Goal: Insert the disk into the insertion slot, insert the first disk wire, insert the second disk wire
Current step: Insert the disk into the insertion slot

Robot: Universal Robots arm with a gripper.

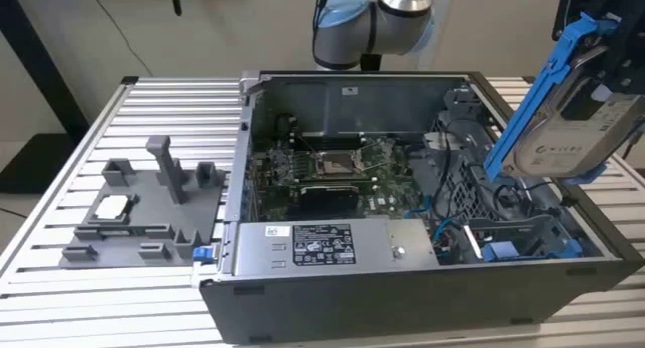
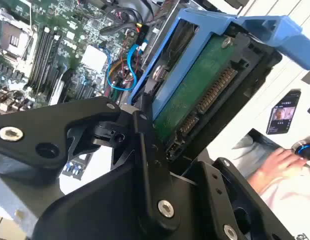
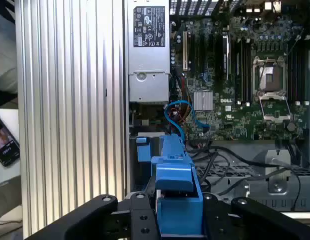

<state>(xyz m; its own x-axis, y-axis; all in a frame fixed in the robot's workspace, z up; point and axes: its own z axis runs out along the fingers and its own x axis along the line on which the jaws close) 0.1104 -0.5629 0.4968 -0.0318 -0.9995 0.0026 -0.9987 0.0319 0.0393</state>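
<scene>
Disk (image 1: 564,129) in its blue carrier hangs tilted in the air at the exterior view's right, above the drive cage (image 1: 473,189) of the open computer case (image 1: 403,295). I see the gripper (image 3: 179,220) with its fingers (image 3: 137,222) clamped on one edge of the carrier.

I count one disk (image 1: 576,133) in its blue carrier, one gripper (image 3: 177,215) and one arm (image 1: 378,16). There is one open computer case (image 1: 403,306). Inside it I make out one power-supply box (image 1: 333,246) and one motherboard (image 1: 378,186) with a single processor socket (image 1: 336,164). One grey fixture plate (image 1: 141,220). Blue data cables (image 3: 175,114): two, I think, though they loop over each other and I can't separate them cleanly. The second wrist view gives me one phone (image 2: 283,112) and one hand (image 2: 275,164).
</scene>
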